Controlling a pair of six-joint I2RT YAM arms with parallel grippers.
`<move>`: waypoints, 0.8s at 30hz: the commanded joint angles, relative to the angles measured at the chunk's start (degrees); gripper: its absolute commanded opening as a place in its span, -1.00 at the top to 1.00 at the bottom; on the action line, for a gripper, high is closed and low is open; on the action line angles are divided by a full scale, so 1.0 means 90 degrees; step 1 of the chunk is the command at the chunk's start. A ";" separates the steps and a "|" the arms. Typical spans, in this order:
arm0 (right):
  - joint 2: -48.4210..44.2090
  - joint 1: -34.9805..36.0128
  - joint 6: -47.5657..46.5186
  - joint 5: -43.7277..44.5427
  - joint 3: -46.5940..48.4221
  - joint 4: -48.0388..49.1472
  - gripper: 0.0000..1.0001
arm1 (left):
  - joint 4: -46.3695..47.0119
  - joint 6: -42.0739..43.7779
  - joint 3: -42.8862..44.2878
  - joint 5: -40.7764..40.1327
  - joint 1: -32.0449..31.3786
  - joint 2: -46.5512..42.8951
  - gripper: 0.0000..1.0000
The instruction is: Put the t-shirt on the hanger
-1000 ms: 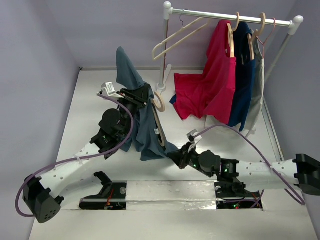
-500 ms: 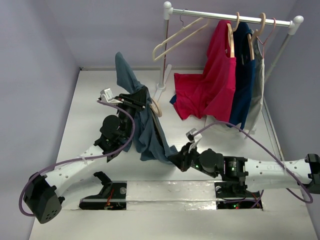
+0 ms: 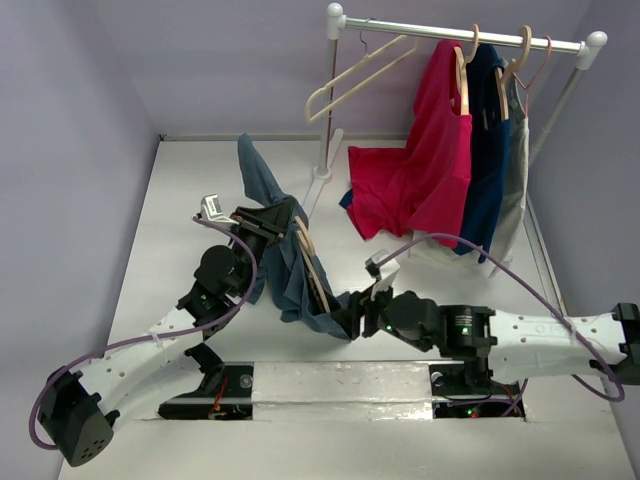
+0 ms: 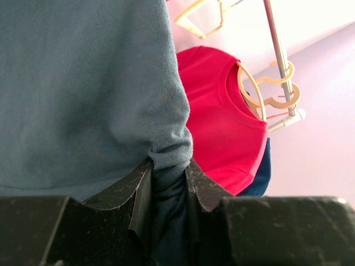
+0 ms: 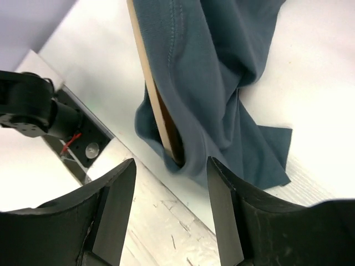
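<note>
The left gripper is clamped on a bunched fold of the t-shirt. It holds the shirt up off the table at left centre, so the cloth drapes over the hanger tucked inside it. Just to the right, the right gripper has its jaws apart at the hanger's near tip and holds nothing, probably ready to tug the hem down. There are no bins; at far right the rack carries a red shirt and a navy shirt.

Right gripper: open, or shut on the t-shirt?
Open. In the right wrist view, the jaws of the right gripper stand apart; the t-shirt and the hanger lie beyond them, unpinched.
</note>
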 commanded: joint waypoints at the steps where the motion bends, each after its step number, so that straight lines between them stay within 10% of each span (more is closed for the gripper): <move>1: -0.0532 0.0037 0.0004 -0.0042 -0.0175 -0.0153 -0.21 | 0.0203 -0.0276 -0.0060 0.0162 0.0020 -0.0103 1.00; 14: 0.0004 0.0037 -0.0582 -0.0737 -0.0791 0.0061 -0.59 | 0.0067 -0.0208 0.0301 0.0327 0.0020 -0.0133 1.00; 24: 0.1321 0.0037 -0.1753 -0.0687 -0.1298 0.3145 -0.23 | -0.0050 -0.0208 0.0331 0.0269 0.0020 -0.0259 1.00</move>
